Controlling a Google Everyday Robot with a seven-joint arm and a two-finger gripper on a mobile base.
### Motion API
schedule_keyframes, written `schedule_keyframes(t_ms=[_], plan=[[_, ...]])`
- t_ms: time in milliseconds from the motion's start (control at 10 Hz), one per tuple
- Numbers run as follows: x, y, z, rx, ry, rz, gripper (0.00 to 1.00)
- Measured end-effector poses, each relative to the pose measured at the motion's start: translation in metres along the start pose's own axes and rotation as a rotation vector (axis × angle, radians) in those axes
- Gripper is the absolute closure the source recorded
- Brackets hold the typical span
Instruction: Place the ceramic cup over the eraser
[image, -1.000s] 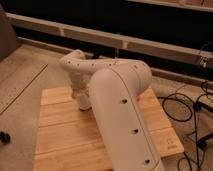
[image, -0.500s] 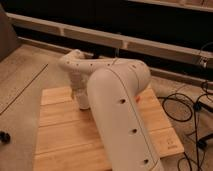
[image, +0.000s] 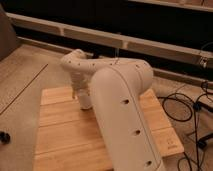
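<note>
My white arm (image: 120, 100) reaches from the lower right across the wooden table (image: 60, 135) and bends down at its far left part. The gripper (image: 84, 100) hangs under the wrist and points down, low over the table. A pale rounded shape at its lower end touches or nearly touches the wood; I cannot tell whether it is the ceramic cup. The eraser is hidden or out of view. No other task thing shows on the table.
The arm's big upper link covers the table's middle and right. Black cables (image: 180, 107) lie on the floor to the right. A dark wall with a pale rail (image: 100, 37) runs along the back. A small black wheel (image: 4, 137) sits at the left edge.
</note>
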Motion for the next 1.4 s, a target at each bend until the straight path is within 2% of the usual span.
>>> schedule_keyframes(t_ms=[400, 500, 900, 1000, 1100, 1200, 1400], plan=[[-0.0005, 0.0008, -0.0017, -0.004, -0.001, 0.002, 0.50], [-0.0006, 0.0009, -0.0018, -0.004, -0.001, 0.002, 0.53], [-0.0011, 0.0009, -0.0030, -0.004, -0.004, 0.001, 0.91], [-0.0011, 0.0009, -0.0031, -0.005, -0.004, 0.001, 0.95], [-0.0011, 0.0009, -0.0032, -0.005, -0.004, 0.002, 0.94], [-0.0012, 0.0010, -0.0037, -0.005, -0.005, 0.001, 0.87], [-0.0013, 0.0009, -0.0041, -0.005, -0.005, 0.002, 0.65]])
